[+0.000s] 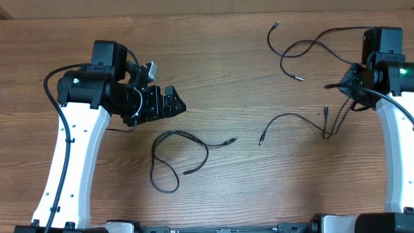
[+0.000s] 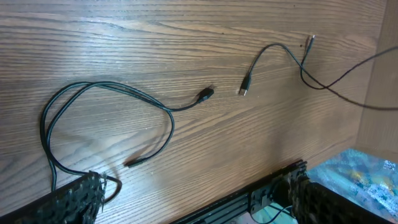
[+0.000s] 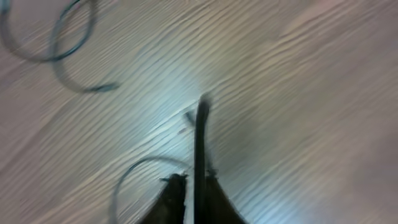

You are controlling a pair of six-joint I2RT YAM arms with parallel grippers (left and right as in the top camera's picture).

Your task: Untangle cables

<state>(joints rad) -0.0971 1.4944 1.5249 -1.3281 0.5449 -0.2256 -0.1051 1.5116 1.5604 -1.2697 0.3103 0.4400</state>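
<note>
Wood-grain table carried thin black cables — left gripper stood with jaws wide apart, a looped cable just beside it; well apart from it, right gripper pinched a second cable between near-closed fingers

Three thin black cables, metal-tipped plugs.

Left cable: lies flat in a loose loop with overlapping strands. Both plug ends are free, the upper pointing right, the lower left.

Mid cable: one plug lies near the left cable's upper plug, not touching. It arcs right into a small kinked bunch, then rises to the right gripper, pinched mid-length between its fingers with both plugs down on the table; the wrist view is blurred.

Top cable: wavy, with two free plug ends at left. Its right part runs behind the gripper, hidden.
</note>
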